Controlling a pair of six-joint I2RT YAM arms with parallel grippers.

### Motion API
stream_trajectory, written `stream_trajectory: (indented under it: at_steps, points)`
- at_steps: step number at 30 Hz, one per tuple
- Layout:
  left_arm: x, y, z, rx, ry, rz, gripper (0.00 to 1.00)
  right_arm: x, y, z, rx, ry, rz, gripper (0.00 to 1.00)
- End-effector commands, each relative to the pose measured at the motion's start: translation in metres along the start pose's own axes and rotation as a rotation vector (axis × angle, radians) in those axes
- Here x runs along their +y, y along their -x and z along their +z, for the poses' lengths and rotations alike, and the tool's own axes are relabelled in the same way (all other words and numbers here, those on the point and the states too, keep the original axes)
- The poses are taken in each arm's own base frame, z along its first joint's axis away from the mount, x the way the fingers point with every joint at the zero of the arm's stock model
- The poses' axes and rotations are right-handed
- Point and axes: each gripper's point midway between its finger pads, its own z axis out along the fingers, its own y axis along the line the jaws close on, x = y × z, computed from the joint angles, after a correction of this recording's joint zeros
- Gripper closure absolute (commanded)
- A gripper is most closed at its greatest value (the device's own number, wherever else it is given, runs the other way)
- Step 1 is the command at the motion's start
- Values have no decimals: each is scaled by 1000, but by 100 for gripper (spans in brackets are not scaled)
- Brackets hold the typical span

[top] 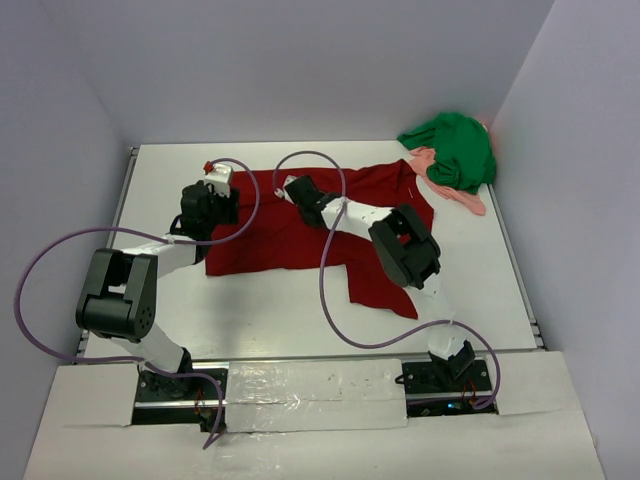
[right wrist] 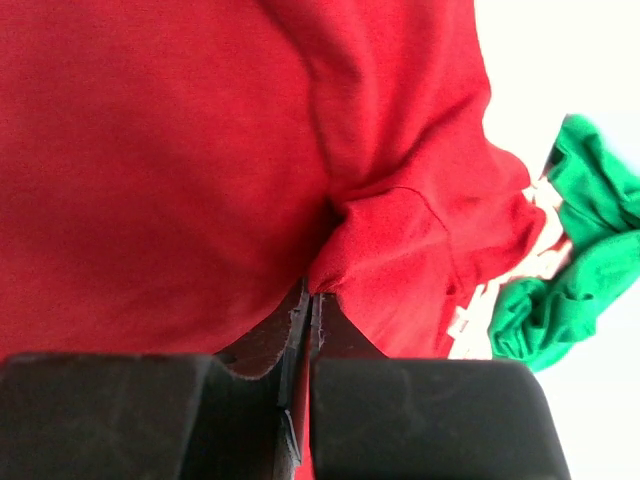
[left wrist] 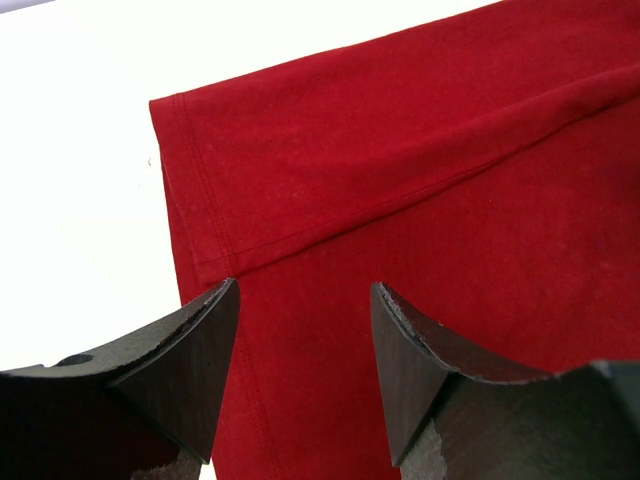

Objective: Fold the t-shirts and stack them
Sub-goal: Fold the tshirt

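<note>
Dark red cotton-like cloth: the dark red t-shirt (top: 270, 240) (left wrist: 420, 150) (right wrist: 150, 150) lies spread over the middle of the white surface (top: 480, 290) (left wrist: 70, 200) (right wrist: 560, 60). It is mostly flat. One flap trails toward the near edge on the right side.

Green t-shirt (top: 455, 150) (right wrist: 590, 250): bunched in a heap at the far right corner, against the wall. Salmon-pink cloth (top: 470, 203): half under the green heap, one end poking out toward the near side, another bit showing beside the red shirt's far right tip. The red shirt's tip lies close to this pile; I cannot tell whether they touch.

Left jaws: spread wide, pointing down at the far left corner of the red shirt. The left wrist view shows the stitched hem and a fold line between the two fingers. Nothing is gripped. Contact with the cloth cannot be judged.

Right jaws: closed tight on a pinch of the red shirt, near the middle of its far edge. In the right wrist view the cloth puckers into creases that run to the pinch point.

Left arm (top: 150, 260): reaches from the near left base over bare surface to the shirt's left edge. Right arm (top: 405, 245): stretches from the near right base across the shirt. Purple cables (top: 330, 300) loop along both arms. Pale grey walls (top: 300, 60) enclose three sides.
</note>
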Motion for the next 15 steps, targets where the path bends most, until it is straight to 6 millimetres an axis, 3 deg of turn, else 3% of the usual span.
stream_trajectory:
  at_steps: [1, 6, 9, 12, 15]
  points:
    - [-2, 23, -2, -60, -7, 12, 36, -52, 8, -9, -25, -127, 78, 100]
    - [-2, 22, -2, -59, -7, 13, 36, -77, -15, 13, 46, -178, 103, 100]
    - [-1, 23, -3, -59, -5, 15, 36, -82, -35, 24, 99, -185, 105, 100]
    - [-1, 23, -2, -57, -5, 16, 36, -78, -50, 31, 122, -154, 117, 100]
    - [-1, 24, -1, -59, -7, 17, 36, -61, -57, 28, 126, -79, 120, 100]
